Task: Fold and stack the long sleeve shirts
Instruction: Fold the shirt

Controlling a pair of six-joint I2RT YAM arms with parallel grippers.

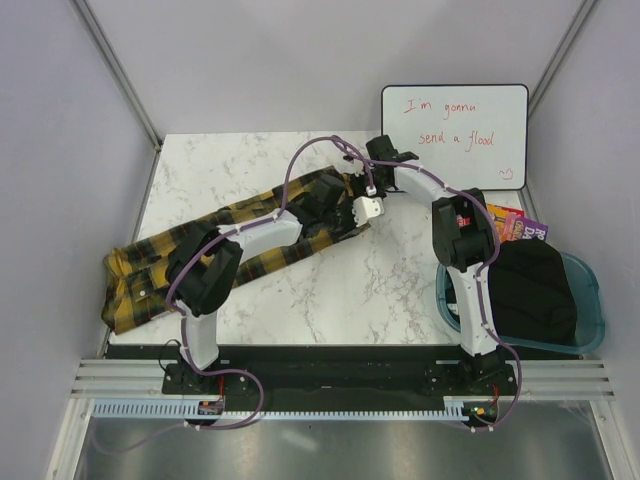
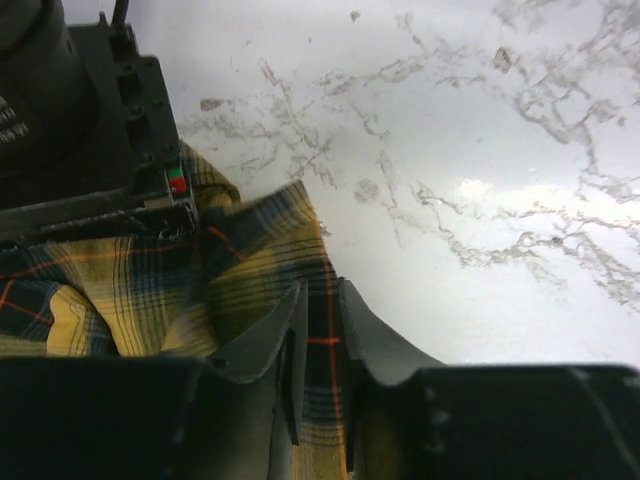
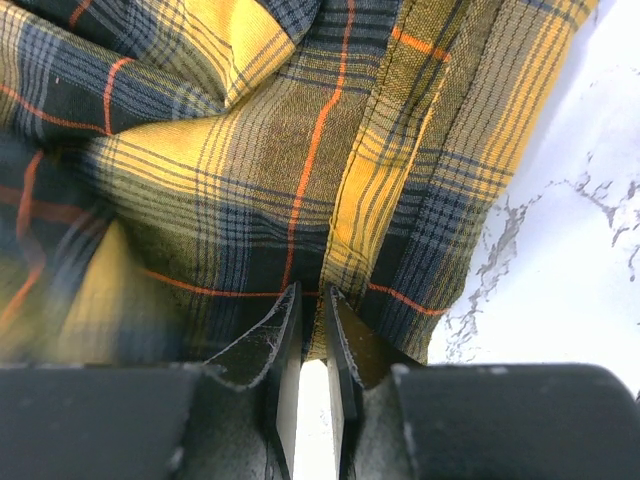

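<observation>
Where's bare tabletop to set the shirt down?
Bare table: the near-centre patch between the plaid shirt and teal bin, and the far-left corner behind the shirt. Crowded: the right side, with bin, packet and whiteboard, and mid-table where left fingers and right fingers pinch the shirt.

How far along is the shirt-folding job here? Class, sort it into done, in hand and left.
Done: little; the plaid shirt lies as a long rumpled band across the table, no stack in sight. In hand: the left pincer and right pincer are each shut on cloth at its far end. Left: the folds themselves, then stacking.
</observation>
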